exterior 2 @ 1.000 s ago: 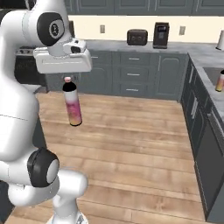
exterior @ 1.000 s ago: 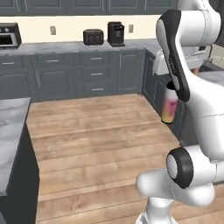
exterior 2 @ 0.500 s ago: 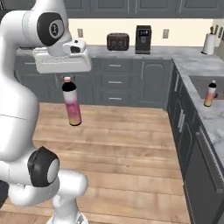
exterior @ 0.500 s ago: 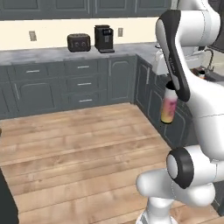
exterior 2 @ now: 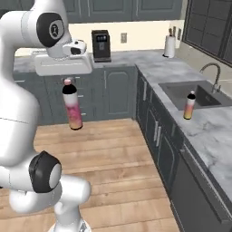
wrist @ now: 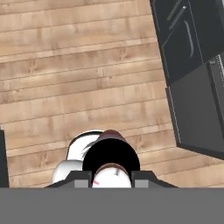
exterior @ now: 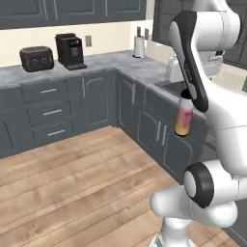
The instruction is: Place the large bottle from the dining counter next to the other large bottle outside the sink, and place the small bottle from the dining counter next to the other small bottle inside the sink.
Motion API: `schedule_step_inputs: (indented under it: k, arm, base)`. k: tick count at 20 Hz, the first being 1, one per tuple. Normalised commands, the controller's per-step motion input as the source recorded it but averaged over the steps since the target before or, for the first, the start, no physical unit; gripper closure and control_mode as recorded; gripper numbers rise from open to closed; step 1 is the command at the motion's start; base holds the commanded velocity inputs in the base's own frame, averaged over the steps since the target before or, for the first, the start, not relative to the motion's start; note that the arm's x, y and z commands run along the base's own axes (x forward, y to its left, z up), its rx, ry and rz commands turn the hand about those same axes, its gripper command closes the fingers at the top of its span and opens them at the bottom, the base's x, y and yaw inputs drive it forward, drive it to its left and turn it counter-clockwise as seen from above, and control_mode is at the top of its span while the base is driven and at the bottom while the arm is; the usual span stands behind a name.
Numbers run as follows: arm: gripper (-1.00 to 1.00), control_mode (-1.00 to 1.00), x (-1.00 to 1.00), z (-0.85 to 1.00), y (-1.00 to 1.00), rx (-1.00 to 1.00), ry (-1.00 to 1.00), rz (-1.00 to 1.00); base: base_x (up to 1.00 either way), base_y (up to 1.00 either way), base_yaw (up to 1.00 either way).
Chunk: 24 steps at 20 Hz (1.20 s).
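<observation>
Tall pink-to-orange cylindrical bottle w/ pale pink cap [exterior 2: 72, 107] above a black shoulder hangs upright under the gripper [exterior 2: 68, 81], well above the wood floor [exterior 2: 113, 149], fingers pinching it at the cap. In the hand view its pale pink cap [wrist: 111, 159] sits right btwn the finger tips.

Off to the right: grey-white marble counter [exterior 2: 199, 131] w/ recessed grey metal sink [exterior 2: 181, 93] and curved faucet [exterior 2: 213, 72]. A matching pink-orange bottle [exterior 2: 189, 105] stands on the counter just beside the basin edge, i.e. the target spot.

Risks, as I judge: the grip is only at the cap, so the long body could swing or slip while the base drives. It could also clip the counter edge on approach, or knock over the standing bottle when set down close to it.
</observation>
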Motion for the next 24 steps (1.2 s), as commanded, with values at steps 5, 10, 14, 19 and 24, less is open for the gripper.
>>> schedule_step_inputs:
  k: [5, 10, 14, 19, 24]
  arm:
    - [1.00, 1.00, 0.00, 0.00, 0.00, 0.00, 0.00, 0.00]
    - [1.00, 1.00, 0.00, 0.00, 0.00, 0.00, 0.00, 0.00]
    - [1.00, 1.00, 0.00, 0.00, 0.00, 0.00, 0.00, 0.00]
    - [1.00, 1.00, 0.00, 0.00, 0.00, 0.00, 0.00, 0.00]
    - [1.00, 1.00, 0.00, 0.00, 0.00, 0.00, 0.00, 0.00]
  base:
    - [0.72, 0.00, -0.53]
    - [0.40, -0.01, -0.55]
    - [0.31, 0.00, -0.47]
    - [0.41, 0.00, -0.47]
    - [0.56, 0.00, -0.45]
